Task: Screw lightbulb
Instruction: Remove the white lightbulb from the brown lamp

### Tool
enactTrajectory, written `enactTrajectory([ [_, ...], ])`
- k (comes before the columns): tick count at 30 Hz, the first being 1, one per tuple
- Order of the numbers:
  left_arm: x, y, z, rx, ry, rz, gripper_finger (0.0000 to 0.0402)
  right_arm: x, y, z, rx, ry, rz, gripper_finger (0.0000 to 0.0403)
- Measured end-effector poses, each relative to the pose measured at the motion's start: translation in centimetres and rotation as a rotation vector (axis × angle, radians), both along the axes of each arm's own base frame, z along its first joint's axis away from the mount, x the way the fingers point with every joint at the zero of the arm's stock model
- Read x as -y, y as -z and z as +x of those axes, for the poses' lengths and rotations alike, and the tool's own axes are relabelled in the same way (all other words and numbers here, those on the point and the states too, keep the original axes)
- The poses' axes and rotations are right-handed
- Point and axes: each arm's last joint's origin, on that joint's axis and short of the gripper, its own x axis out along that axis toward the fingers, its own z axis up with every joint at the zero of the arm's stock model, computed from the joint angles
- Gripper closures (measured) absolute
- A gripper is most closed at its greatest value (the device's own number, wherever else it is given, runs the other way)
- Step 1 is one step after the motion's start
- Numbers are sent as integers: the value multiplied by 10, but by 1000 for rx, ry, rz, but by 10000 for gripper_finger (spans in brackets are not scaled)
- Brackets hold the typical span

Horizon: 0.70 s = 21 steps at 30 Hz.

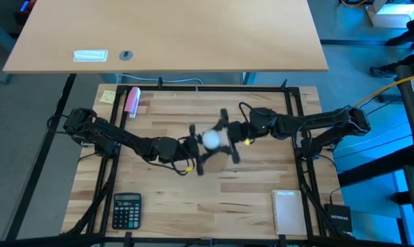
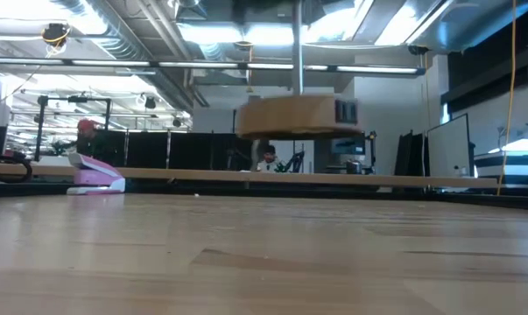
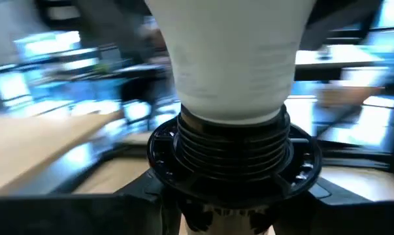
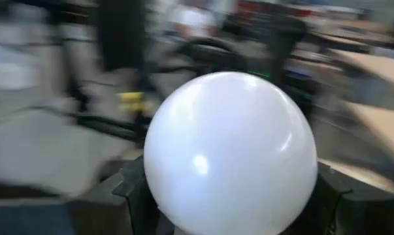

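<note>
At the centre of the high view the bulb (image 1: 211, 140) sits between both tools, raised off the desk (image 1: 248, 199). The right tool (image 1: 224, 137) clasps its white globe – the left tool (image 1: 196, 152) holds the black socket (image 3: 232, 160) (threads seated in it).

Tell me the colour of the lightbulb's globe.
White, frosted. The lightbulb shows best in the right wrist view, filling about a quarter of the picture.

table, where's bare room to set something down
Free: the front middle between the calculator and the notepad, and the far right corner of the table beyond the right arm. Crowded: the centre, where both grippers meet at the lightbulb.
</note>
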Motion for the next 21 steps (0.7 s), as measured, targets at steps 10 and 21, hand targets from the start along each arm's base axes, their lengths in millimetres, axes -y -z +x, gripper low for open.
enactTrajectory([
  [10, -1, -1, 4, 17, 469, -34, 248, -10, 3, 2, 35, -409, 2, 159],
  [21, -5, 1, 5, 0, 313, -33, 248, -7, 5, 3, -37, -201, 47, 89],
])
